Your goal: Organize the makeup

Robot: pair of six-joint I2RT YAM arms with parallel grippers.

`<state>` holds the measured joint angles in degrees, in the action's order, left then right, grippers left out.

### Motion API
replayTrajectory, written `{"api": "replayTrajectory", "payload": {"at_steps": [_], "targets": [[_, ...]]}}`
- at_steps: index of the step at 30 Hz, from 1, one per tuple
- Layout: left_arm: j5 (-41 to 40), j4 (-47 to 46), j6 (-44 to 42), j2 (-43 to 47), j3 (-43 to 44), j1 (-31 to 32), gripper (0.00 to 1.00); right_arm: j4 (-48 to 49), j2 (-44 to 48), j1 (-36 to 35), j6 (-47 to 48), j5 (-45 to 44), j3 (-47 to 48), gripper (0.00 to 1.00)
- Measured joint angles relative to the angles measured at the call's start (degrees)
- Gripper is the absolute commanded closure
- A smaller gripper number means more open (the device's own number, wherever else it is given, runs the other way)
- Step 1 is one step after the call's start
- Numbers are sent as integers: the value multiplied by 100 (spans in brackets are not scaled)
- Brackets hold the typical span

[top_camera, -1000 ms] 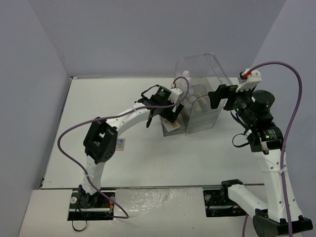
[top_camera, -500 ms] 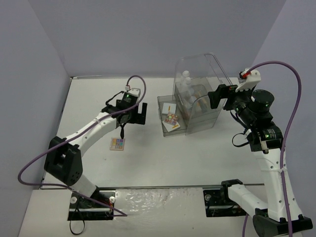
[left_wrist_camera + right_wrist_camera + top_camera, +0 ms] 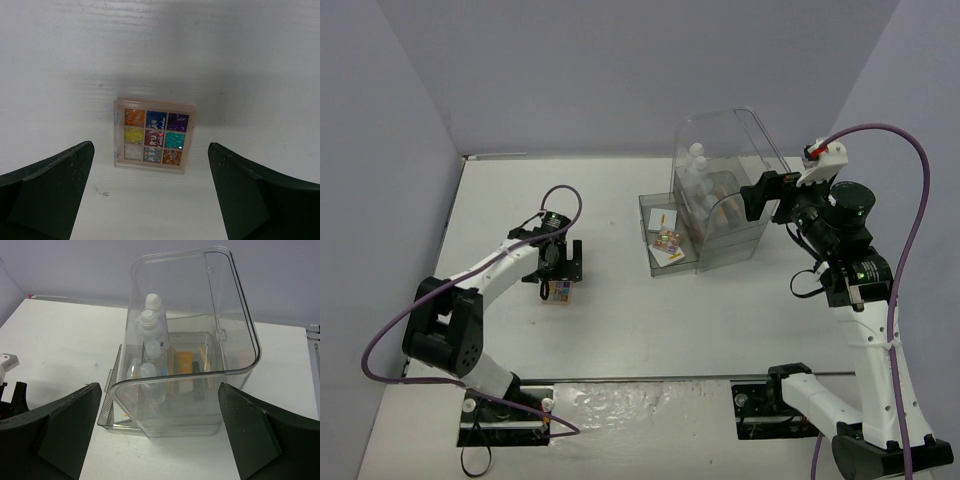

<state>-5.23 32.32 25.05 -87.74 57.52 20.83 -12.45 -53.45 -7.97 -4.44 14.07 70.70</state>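
Nine-pan multicolour square eyeshadow palette (image 3: 154,141) lies flat on white table (image 3: 620,330), under my left gripper (image 3: 563,265). My fingers spread wide either side, not touching it, holding nothing. My right gripper (image 3: 757,197) also wide open, empty, facing large clear plastic case (image 3: 235,340). White bottles (image 3: 150,325) and orange flat case (image 3: 184,362) inside. Clear drawer (image 3: 660,240) pulled out, well apart from palette.

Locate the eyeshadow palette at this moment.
In the top view, the eyeshadow palette lies flat on the left half of the table, directly beneath the open left fingers.
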Motion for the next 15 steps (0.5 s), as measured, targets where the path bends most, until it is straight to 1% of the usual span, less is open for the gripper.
{"api": "replayTrajectory", "payload": {"at_steps": [11, 15], "targets": [[286, -18, -38, -523, -97, -74, 4, -4, 0, 0, 2, 32, -80, 0], [362, -56, -38, -621, -103, -74, 12, -4, 0, -2, 0, 32, -81, 0]]}}
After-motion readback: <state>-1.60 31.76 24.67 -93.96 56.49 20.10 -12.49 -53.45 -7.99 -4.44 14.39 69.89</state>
